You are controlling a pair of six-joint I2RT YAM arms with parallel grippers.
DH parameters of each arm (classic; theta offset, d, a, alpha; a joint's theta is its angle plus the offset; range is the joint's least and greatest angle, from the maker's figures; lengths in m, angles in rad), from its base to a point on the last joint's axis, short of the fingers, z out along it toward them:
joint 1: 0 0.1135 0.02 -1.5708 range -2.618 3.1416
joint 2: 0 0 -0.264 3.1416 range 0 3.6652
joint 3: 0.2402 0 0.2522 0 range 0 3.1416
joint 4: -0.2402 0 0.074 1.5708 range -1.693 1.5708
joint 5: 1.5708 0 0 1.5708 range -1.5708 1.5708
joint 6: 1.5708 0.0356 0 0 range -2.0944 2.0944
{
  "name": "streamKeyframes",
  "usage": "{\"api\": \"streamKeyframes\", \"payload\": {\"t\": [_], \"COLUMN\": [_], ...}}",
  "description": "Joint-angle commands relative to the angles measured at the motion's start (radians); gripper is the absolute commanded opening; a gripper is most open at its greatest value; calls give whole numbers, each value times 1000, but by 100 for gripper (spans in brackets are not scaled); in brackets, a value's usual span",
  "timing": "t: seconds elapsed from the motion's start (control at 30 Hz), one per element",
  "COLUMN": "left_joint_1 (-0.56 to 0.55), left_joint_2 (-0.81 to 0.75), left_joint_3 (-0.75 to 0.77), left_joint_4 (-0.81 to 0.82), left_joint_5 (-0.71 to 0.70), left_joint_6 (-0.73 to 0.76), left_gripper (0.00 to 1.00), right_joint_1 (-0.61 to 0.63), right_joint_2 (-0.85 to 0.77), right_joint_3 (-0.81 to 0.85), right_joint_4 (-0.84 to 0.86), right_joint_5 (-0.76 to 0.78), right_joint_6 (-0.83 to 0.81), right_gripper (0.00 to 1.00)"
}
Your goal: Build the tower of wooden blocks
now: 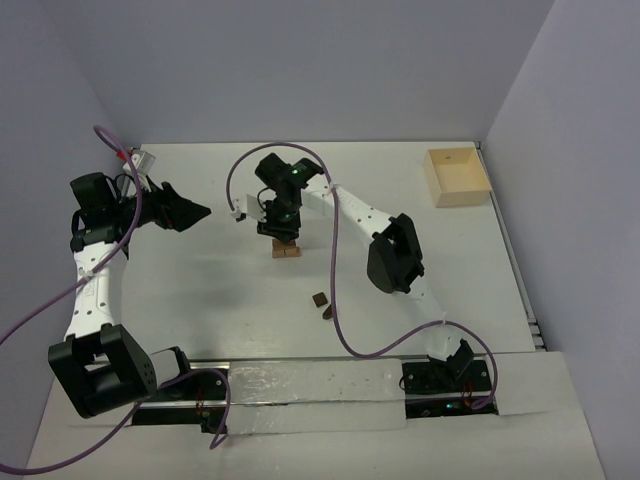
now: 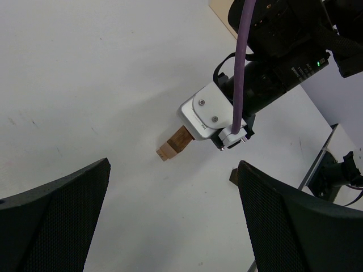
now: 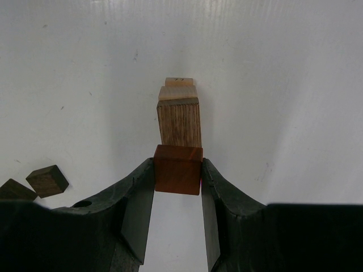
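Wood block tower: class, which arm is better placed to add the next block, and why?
Right. The right end effector grips a reddish-brown block lined up with the wood block tower; the left end effector is open, empty and off to one side.

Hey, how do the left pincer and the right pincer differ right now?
The left pincer stands wide open and empty; the right pincer is closed on a reddish-brown block. The right pincer is at the wood block tower; the left pincer sits off to the side, away from it. Both are black.
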Motion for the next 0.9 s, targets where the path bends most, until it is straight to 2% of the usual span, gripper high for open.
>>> {"api": "streamKeyframes", "payload": {"t": [0.0,0.87], "left_joint_1": [10,12], "left_joint_2": [-20,-17], "left_joint_3": [13,5], "left_joint_4": [35,42], "left_joint_5": [32,37], "left_joint_6": [3,3], "left_gripper": [99,99], "right_joint_1": [7,23], "right_joint_2": [13,34], "right_joint_3": [25,12], "right_joint_4": [18,10], "right_joint_5": [-10,18], "right_joint_6": [4,-32], "right_gripper": [7,15]}}
